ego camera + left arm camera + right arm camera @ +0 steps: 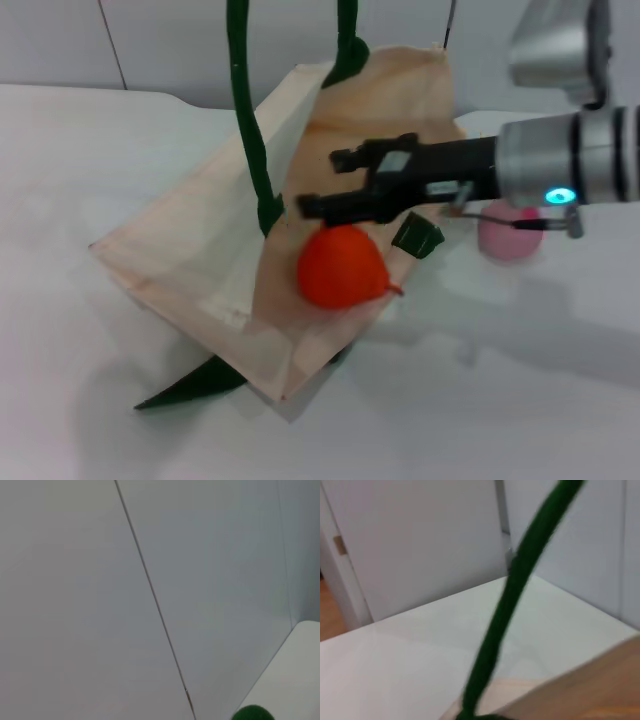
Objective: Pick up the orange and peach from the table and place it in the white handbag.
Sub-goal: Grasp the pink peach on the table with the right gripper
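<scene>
Right gripper is out over the bag, reaching in from three o'clock, its black fingers spread apart with nothing between them. Just beneath the fingertips, the orange sits on the cream fabric at the bag's mouth, close under the lower finger; whether they touch, I cannot tell. The bag lies tilted across the table, mouth toward five o'clock, one of its green handles held straight up toward twelve and running out of the head view. The peach rests on the table at three o'clock from the orange, partly hidden behind the right arm's wrist, well apart from the bag. Right wrist view catches one handle crossing close and a cream edge of bag. Left gripper is out of sight.
</scene>
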Controlling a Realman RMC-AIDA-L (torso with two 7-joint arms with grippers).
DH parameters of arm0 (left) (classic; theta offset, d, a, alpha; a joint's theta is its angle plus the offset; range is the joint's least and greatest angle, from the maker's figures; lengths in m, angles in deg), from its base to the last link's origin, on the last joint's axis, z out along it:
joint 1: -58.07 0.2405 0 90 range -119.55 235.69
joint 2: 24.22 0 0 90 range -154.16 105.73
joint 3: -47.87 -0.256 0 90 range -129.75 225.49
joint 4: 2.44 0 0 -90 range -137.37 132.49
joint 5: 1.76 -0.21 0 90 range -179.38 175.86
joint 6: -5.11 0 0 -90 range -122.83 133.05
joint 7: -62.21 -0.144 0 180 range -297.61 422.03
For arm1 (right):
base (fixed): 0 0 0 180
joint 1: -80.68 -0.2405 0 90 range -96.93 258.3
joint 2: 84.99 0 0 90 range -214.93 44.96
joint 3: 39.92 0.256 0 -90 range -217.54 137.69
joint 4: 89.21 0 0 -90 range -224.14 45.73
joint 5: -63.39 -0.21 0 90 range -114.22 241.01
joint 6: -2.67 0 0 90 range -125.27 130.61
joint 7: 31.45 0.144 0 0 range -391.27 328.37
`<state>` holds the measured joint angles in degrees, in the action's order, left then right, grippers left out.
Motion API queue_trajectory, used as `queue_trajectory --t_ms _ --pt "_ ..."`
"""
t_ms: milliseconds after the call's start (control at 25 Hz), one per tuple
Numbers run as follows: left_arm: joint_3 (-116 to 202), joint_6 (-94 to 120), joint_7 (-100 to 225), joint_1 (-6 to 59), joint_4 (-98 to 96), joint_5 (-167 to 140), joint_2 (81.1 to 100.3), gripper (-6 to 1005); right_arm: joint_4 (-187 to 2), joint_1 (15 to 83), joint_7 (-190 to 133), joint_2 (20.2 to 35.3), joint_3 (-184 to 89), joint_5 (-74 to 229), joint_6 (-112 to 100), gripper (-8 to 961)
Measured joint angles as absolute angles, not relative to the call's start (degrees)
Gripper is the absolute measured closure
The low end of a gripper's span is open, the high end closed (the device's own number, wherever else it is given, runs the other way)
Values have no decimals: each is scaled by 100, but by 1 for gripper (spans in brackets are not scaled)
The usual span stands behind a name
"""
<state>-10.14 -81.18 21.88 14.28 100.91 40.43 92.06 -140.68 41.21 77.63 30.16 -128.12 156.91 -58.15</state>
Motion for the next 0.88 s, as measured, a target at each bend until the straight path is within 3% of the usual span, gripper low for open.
queue_trajectory --t_ms 160,320,640,880 --pt "-990 -8112 2226 1557 10105 4004 9206 833 -14116 4291 7944 2870 -12286 15999 -6076 90" --pt "-985 -8060 2284 1722 10117 3963 9206 832 -14375 4544 8214 2831 -11639 16633 -6312 92" --pt "-987 -7812 2462 2005 10125 3969 9214 830 -14962 4891 8628 3049 -10780 18022 -6469 95" --pt "-984 -7787 2562 2122 10205 3963 9215 828 -14907 4869 8766 3061 -10622 18550 -6425 93"
